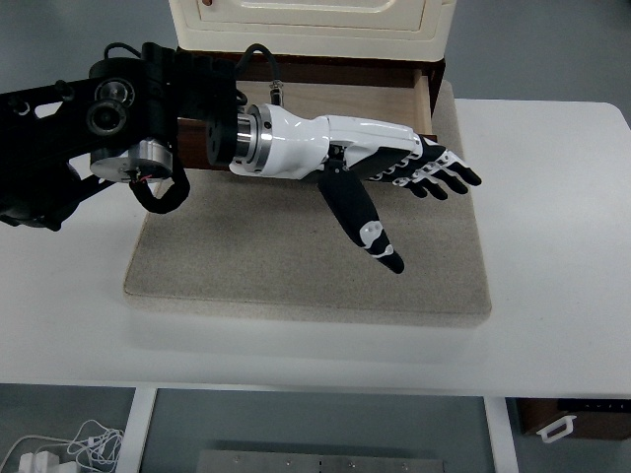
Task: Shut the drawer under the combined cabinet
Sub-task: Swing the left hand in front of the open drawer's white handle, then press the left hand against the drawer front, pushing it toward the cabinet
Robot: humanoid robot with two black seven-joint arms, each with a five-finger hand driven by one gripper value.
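We are seeing the left hand (394, 182) reaching across frame centre, fingers straight and spread, thumb pointing down, holding nothing. The wooden drawer (394, 99) is sitting partly open at upper centre under the glossy cream cabinet (306, 25). Both are resting on a grainy beige mat (296, 266) atop the smooth white table (552, 246), leaving open room at right.
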